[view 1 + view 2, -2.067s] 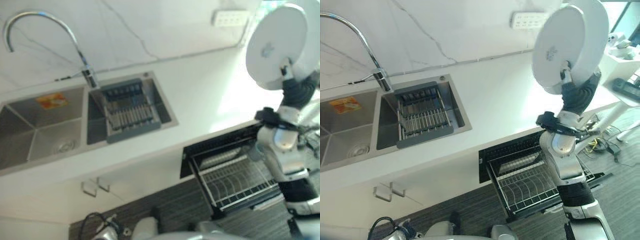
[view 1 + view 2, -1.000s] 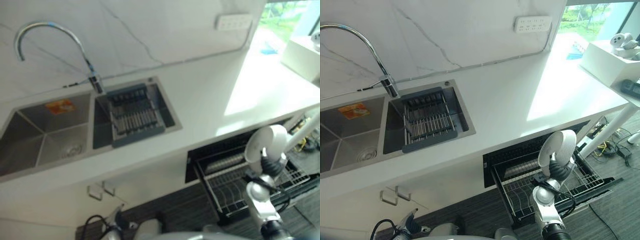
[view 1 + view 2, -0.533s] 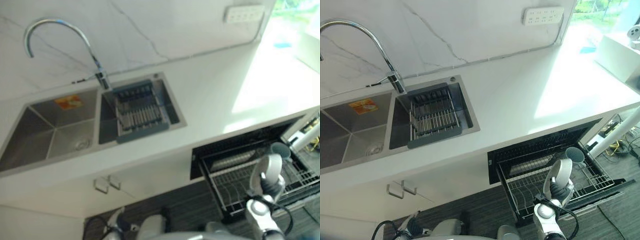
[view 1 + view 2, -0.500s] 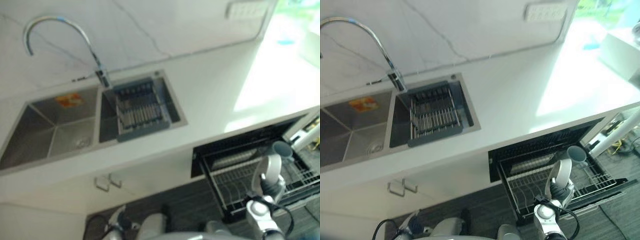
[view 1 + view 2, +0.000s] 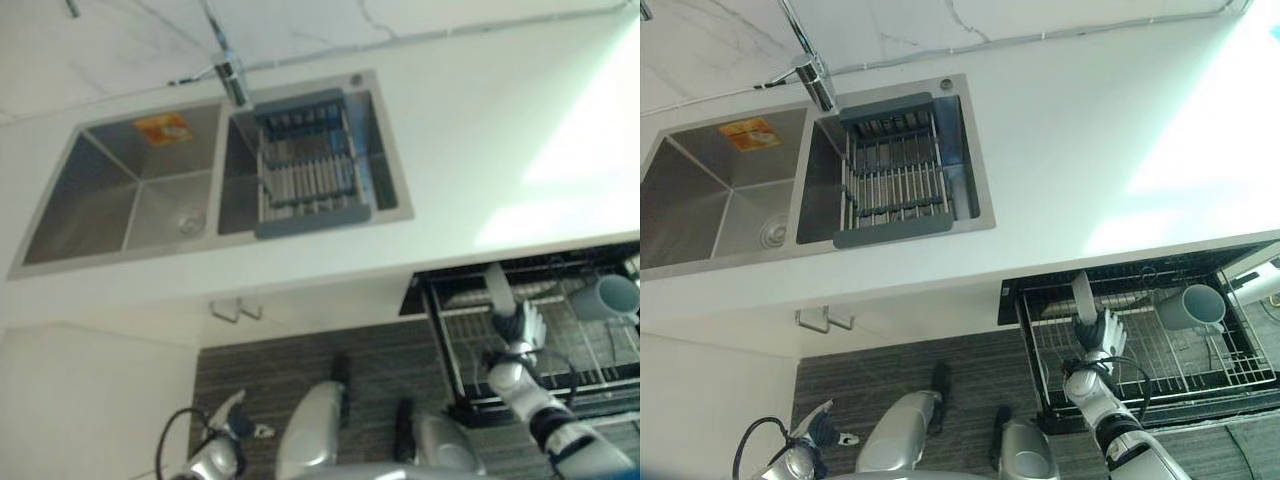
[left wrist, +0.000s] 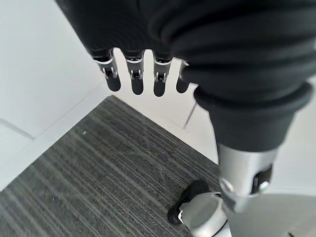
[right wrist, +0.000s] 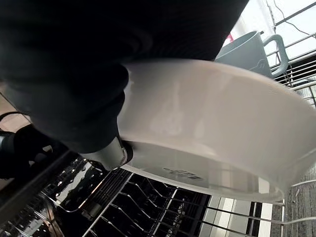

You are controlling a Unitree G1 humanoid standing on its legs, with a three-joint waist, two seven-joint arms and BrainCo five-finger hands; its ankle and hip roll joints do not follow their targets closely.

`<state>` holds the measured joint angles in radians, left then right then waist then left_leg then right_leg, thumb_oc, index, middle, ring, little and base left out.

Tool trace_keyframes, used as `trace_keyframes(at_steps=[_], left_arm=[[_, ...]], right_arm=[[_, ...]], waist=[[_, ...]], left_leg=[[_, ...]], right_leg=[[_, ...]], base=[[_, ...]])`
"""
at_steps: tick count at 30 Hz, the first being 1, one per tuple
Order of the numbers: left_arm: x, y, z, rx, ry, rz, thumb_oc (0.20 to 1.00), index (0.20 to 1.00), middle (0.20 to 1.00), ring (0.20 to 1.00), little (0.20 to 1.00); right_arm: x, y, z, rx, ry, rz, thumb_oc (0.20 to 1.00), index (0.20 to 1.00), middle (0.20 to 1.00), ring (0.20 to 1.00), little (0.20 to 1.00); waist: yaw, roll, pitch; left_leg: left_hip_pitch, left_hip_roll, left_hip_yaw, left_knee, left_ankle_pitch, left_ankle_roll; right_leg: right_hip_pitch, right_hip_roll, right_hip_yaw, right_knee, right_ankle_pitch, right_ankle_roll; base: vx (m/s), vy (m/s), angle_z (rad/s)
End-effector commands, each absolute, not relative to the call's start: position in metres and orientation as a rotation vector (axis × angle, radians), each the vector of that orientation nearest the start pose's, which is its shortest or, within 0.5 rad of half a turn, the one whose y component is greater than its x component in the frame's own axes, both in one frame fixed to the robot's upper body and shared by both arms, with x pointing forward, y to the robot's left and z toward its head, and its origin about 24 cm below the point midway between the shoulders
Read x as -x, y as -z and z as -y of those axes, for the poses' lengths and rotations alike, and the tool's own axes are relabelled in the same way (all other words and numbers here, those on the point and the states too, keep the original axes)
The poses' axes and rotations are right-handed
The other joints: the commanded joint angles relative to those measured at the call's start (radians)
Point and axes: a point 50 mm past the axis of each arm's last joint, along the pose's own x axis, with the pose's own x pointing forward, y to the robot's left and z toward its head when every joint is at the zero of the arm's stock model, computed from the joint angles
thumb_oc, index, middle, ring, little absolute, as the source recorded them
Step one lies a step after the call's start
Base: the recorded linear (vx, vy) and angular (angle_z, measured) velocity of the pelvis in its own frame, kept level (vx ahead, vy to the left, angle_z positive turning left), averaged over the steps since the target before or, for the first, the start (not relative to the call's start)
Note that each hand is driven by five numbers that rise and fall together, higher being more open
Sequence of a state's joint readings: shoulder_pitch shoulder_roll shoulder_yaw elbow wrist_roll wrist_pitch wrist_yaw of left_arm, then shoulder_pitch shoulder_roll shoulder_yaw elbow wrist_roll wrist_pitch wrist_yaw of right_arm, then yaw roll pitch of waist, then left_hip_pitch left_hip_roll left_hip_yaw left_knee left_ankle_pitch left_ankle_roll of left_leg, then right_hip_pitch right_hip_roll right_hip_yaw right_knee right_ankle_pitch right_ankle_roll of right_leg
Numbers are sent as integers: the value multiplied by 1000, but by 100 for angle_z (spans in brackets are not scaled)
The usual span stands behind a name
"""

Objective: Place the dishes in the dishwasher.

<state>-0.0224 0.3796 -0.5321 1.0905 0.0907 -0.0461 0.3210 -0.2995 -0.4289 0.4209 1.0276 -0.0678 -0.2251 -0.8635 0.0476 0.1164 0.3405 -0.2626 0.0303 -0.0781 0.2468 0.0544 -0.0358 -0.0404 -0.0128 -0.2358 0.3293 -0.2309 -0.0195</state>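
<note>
A white plate [image 5: 1080,294] stands on edge in the pulled-out dishwasher rack [image 5: 1160,352], towards its left end. My right hand [image 5: 1101,330] is right in front of it, pinching it. In the right wrist view the plate [image 7: 212,123] is very close, with my thumb [image 7: 111,152] pressed on its underside above the rack wires [image 7: 148,200]. A grey-blue mug [image 5: 1191,306] lies in the rack to the right of the plate, its mouth facing away from the plate. My left hand [image 6: 133,79] hangs low over the dark floor with straight fingers and holds nothing.
The white countertop [image 5: 1090,150] overhangs the open dishwasher. A double steel sink [image 5: 730,215] is at the left, with a grey draining basket [image 5: 890,180] in its right basin and a tap [image 5: 810,70] behind. Two cabinet handles [image 5: 825,320] sit below the sink.
The camera has tilted down. My right hand has carried the plate from above the counter down into the rack, where it now stands among the wires left of the mug.
</note>
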Motion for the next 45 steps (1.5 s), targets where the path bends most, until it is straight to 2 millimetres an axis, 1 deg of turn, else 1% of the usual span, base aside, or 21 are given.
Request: trace_keyframes(at_steps=[1,3,6,8,9,12,13,15,18,20,25,29,30,34,36,39,40,41,42,43,45], left_arm=[[-130,134,-259,-870,46,-924,1000,1000,1000,1000,1000],[-132,133,-263,-838,29,-931,1000,1000,1000,1000,1000],[-127,135,-265,-766,-14,-961,1000,1000,1000,1000,1000],[-120,136,-269,-740,-45,-978,1000,1000,1000,1000,1000],[-116,136,-272,-702,-78,-996,1000,1000,1000,1000,1000],[-121,134,-277,-660,-111,-1008,1000,1000,1000,1000,1000],[-125,133,-277,-662,-112,-997,1000,1000,1000,1000,1000],[-124,133,-276,-656,-115,-1000,1000,1000,1000,1000,1000],[-125,133,-277,-638,-123,-992,1000,1000,1000,1000,1000],[-133,130,-276,-628,-121,-969,1000,1000,1000,1000,1000],[-136,130,-275,-621,-127,-963,1000,1000,1000,1000,1000],[-147,127,-273,-631,-122,-928,1000,1000,1000,1000,1000],[-150,126,-273,-636,-127,-925,1000,1000,1000,1000,1000],[-161,122,-271,-637,-123,-894,1000,1000,1000,1000,1000],[-169,119,-269,-640,-117,-872,1000,1000,1000,1000,1000],[-173,117,-265,-636,-109,-845,1000,1000,1000,1000,1000],[-174,117,-264,-634,-109,-841,1000,1000,1000,1000,1000],[-176,117,-262,-629,-113,-834,1000,1000,1000,1000,1000],[-177,117,-261,-624,-114,-834,1000,1000,1000,1000,1000],[-179,116,-259,-619,-111,-829,1000,1000,1000,1000,1000],[-181,116,-257,-615,-104,-824,1000,1000,1000,1000,1000]], right_arm=[[-265,17,268,885,598,-75,200,200,200,200,200],[-272,5,284,913,719,-97,200,200,200,200,200],[-275,-1,300,1018,765,-142,200,200,200,200,200],[-267,1,314,1094,801,-212,200,200,200,200,200],[-263,1,325,1134,846,-276,200,200,200,200,200],[-263,-5,337,1131,926,-341,200,200,200,200,200],[-259,-4,342,1121,965,-365,200,200,200,200,200],[-256,-4,346,1142,980,-403,200,200,200,200,200],[-256,-4,345,1212,991,-431,200,200,200,200,200],[-261,-5,342,1207,1000,-473,200,200,200,200,200],[-269,-6,334,1233,971,-478,200,200,200,200,200],[-274,-4,324,1199,974,-491,200,200,200,200,200],[-279,-5,319,1196,961,-495,200,200,200,200,200],[-296,-20,313,1170,968,-453,200,200,200,200,200],[-305,-31,312,1123,993,-448,200,200,200,200,200],[-305,-30,313,1091,997,-486,200,200,200,200,200],[-304,-28,313,1089,989,-501,200,200,200,200,200],[-300,-20,310,1068,988,-538,200,200,200,200,200],[-298,-17,310,1067,979,-552,316,316,316,316,316],[-294,-10,308,1052,980,-576,1000,1000,1000,1000,1000],[-290,-5,306,1032,981,-593,1000,1000,1000,1000,1000]], waist=[[15,14,-43],[23,25,-35],[34,29,-34],[44,23,-38],[56,22,-39],[67,29,-31],[70,34,-21],[74,37,-13],[89,37,-1],[98,42,15],[113,50,51],[123,55,89],[127,61,104],[132,82,137],[136,94,158],[134,103,179],[134,105,179],[133,109,179],[131,110,179],[128,113,179],[128,116,179]], left_leg=[[-33,2,-16,53,-107,-15],[-43,-4,-17,53,-101,-12],[-48,-8,-9,53,-104,-6],[-52,-7,3,53,-101,-6],[-62,-8,7,53,-94,-8],[-73,-6,15,53,-87,-5],[-81,-2,21,53,-83,-5],[-95,2,37,53,-79,-8],[-126,8,53,53,-69,-10],[-149,13,62,53,-60,-13],[-198,20,73,53,-42,-17],[-237,10,81,53,-37,-13],[-253,7,84,53,-32,-15],[-289,5,92,53,-21,-15],[-311,1,93,53,-17,-14],[-327,-4,96,53,-13,-13],[-333,-5,96,53,-12,-12],[-346,-7,96,53,-9,-12],[-350,-8,97,53,-9,-13],[-357,-7,101,53,-7,-12],[-366,-7,103,53,-3,-12]], right_leg=[[33,-1,63,-17,10,25],[23,-6,55,8,-1,21],[26,-13,43,8,-1,25],[47,-16,33,-3,0,28],[56,-18,23,-5,-2,26],[52,-24,8,15,-11,27],[50,-24,0,23,-15,27],[56,-21,-5,21,-21,27],[53,-18,-16,26,-32,25],[39,-15,-19,43,-42,21],[1,-6,-17,76,-59,11],[-48,-11,-17,144,-94,3],[-72,-12,-18,174,-104,-1],[-137,-14,-11,233,-121,-8],[-175,-16,-8,268,-129,-10],[-203,-22,-4,295,-132,-11],[-212,-24,-3,302,-133,-11],[-234,-27,-1,315,-135,-12],[-240,-28,-1,318,-136,-13],[-255,-30,1,323,-134,-14],[-270,-33,2,330,-133,-14]], base=[[24,23,14],[-1,37,7],[-11,6,13],[52,-22,15],[47,-9,21],[-9,9,11],[-50,18,4],[-30,4,4],[-56,-45,8],[-69,-20,23],[-82,-11,3],[-116,-40,-1],[-95,-37,3],[-89,-19,-3],[-112,-17,-2],[-76,-6,1],[-54,27,4],[-25,31,5],[-15,47,6],[-8,39,4],[-22,32,-4]])
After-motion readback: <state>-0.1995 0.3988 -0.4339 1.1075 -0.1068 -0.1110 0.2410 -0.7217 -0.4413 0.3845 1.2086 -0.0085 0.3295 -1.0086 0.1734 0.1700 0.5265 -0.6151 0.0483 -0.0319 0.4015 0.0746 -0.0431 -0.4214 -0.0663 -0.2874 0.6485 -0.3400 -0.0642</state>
